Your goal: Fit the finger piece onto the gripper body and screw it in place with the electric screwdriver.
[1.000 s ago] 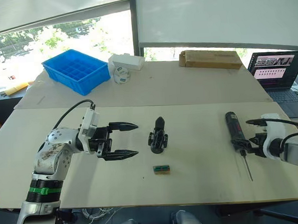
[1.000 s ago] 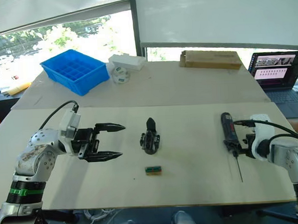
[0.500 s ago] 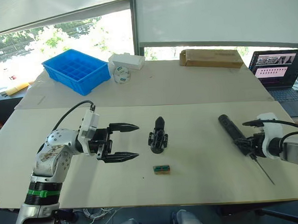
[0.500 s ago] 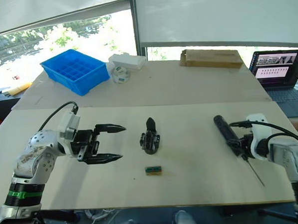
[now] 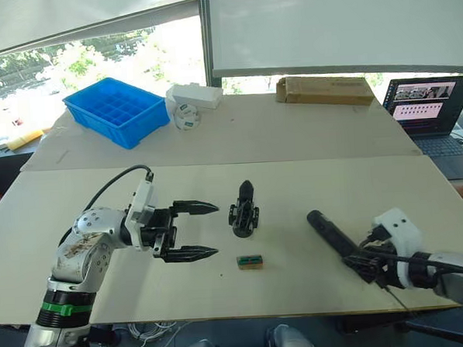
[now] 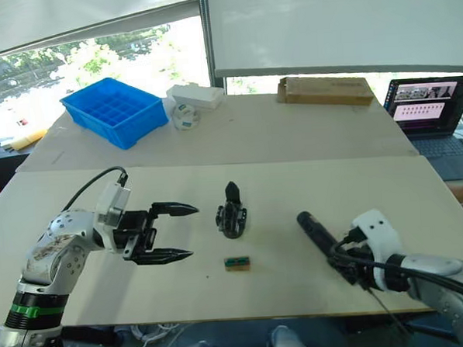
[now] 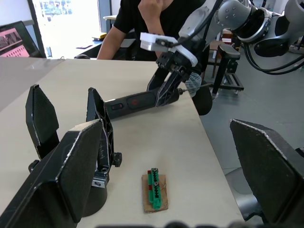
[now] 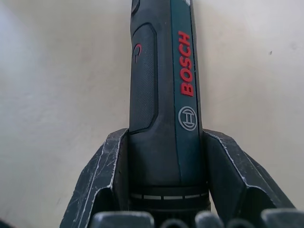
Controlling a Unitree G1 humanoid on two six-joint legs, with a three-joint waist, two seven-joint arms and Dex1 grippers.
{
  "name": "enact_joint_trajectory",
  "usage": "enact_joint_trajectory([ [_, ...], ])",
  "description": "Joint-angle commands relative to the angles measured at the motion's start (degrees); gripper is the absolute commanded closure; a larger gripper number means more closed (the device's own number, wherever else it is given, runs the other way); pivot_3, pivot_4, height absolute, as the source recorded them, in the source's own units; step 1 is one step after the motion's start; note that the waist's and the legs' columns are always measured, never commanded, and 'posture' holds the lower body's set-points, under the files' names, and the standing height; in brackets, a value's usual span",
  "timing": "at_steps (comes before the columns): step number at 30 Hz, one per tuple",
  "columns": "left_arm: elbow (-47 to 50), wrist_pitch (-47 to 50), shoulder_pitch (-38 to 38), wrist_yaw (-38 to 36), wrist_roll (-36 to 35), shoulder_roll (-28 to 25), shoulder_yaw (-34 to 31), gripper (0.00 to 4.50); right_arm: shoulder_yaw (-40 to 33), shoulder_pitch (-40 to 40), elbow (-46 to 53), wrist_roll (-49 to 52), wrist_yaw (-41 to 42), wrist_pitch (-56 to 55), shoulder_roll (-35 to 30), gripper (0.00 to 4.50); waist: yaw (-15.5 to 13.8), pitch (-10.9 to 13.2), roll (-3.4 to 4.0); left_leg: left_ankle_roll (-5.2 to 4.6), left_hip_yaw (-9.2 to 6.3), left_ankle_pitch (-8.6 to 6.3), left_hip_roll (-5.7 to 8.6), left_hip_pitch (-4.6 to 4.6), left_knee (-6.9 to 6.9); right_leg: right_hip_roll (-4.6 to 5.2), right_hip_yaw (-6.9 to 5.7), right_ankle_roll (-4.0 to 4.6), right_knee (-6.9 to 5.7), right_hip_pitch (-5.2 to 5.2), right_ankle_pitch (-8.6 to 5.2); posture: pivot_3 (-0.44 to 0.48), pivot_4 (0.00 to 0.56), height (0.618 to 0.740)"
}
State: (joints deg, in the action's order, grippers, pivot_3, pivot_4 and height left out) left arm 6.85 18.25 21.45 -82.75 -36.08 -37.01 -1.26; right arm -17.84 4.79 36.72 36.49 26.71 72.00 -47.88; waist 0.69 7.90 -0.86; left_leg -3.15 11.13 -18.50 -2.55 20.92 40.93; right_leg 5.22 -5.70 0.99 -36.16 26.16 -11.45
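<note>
The gripper body (image 5: pixel 244 212), a small black assembly with an upright pointed finger, stands at the middle of the table. My left gripper (image 5: pixel 217 230) is open just to its left, fingers pointing at it, a short gap away. The wrist view shows the gripper body (image 7: pixel 95 142) partly behind one of those fingers. My right gripper (image 6: pixel 353 264) is shut on the electric screwdriver (image 5: pixel 332 234) near the table's front right. The tool's butt points toward the gripper body and its thin bit reaches past the front edge. The black Bosch-marked electric screwdriver (image 8: pixel 164 95) sits clamped between both right fingers. The finger piece stands on the gripper body.
A small green-brown block (image 5: pixel 251 262) lies just in front of the gripper body. At the back stand a blue compartment bin (image 5: pixel 119 109), a white box (image 5: pixel 196 95), a tape roll (image 5: pixel 186 115), a cardboard box (image 5: pixel 324 91) and a laptop (image 5: pixel 426 105). A person (image 7: pixel 142 19) sits beyond the table.
My right gripper has carried the screwdriver left and nearer the front edge, swinging its butt toward the gripper body. The left gripper stays open, shifted slightly forward.
</note>
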Motion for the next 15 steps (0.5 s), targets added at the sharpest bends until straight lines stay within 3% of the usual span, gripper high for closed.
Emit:
enact_joint_trajectory([
  [1, -0.6, -2.9, -0.7, -1.8, 0.3, -1.0, -1.1, 0.00, 1.0, -0.2, 1.0, -0.2, 0.4, -1.7, 0.4, 2.63, 0.1, 0.0, -0.01, 0.00, 0.01, 0.00, -0.01, -0.02, 0.00, -0.03, -0.01, 0.01, 0.00, 0.00, 0.00, 0.000, 0.150, 0.740],
  [2, -1.0, -3.4, -0.8, -2.1, 0.4, -1.1, -1.2, 0.00, 0.8, -0.1, 0.7, 0.0, 0.7, -1.5, 0.5, 2.63, 0.2, 0.0, -0.02, 0.00, 0.02, 0.00, -0.01, -0.03, -0.01, -0.03, -0.01, 0.03, 0.00, 0.00, 0.01, 0.000, 0.150, 0.740],
  [4, -2.1, -4.5, -1.3, -2.8, 0.7, -1.4, -1.4, 0.00, 1.2, 0.1, 0.5, 0.2, 2.2, -1.5, -0.7, 1.58, 0.2, 0.0, -0.02, 0.00, 0.04, 0.00, -0.04, -0.06, -0.02, -0.06, 0.00, 0.05, 0.00, -0.01, 0.01, 0.000, 0.150, 0.740],
  [8, -5.3, -7.9, -3.0, -4.5, 1.5, -1.9, -2.0, 0.00, 1.2, -1.8, 0.8, 2.1, 6.3, 1.3, -6.2, 0.15, 0.0, 0.0, -0.01, 0.01, 0.06, 0.00, -0.02, -0.07, -0.06, -0.02, 0.00, 0.13, -0.01, 0.02, 0.02, 0.000, 0.150, 0.740],
  [12, -7.1, -9.7, -5.0, -5.3, 1.8, -1.9, -2.5, 0.00, -0.3, -3.6, 1.6, 7.0, 10.7, 6.7, -11.7, 0.04, 0.0, 0.0, -0.02, -0.01, 0.01, 0.00, -0.03, -0.04, -0.05, 0.02, 0.02, 0.15, 0.06, 0.01, 0.04, 0.000, 0.150, 0.740],
  [15, -7.2, -10.5, -6.5, -5.8, 2.1, -1.8, -2.3, 0.00, 2.7, -7.8, -0.5, 6.5, 10.4, 10.4, -16.2, 0.04, 0.0, 0.0, -0.03, -0.02, -0.06, -0.01, -0.04, 0.01, -0.05, 0.05, 0.03, 0.19, 0.06, 0.03, 0.04, 0.000, 0.150, 0.740],
])
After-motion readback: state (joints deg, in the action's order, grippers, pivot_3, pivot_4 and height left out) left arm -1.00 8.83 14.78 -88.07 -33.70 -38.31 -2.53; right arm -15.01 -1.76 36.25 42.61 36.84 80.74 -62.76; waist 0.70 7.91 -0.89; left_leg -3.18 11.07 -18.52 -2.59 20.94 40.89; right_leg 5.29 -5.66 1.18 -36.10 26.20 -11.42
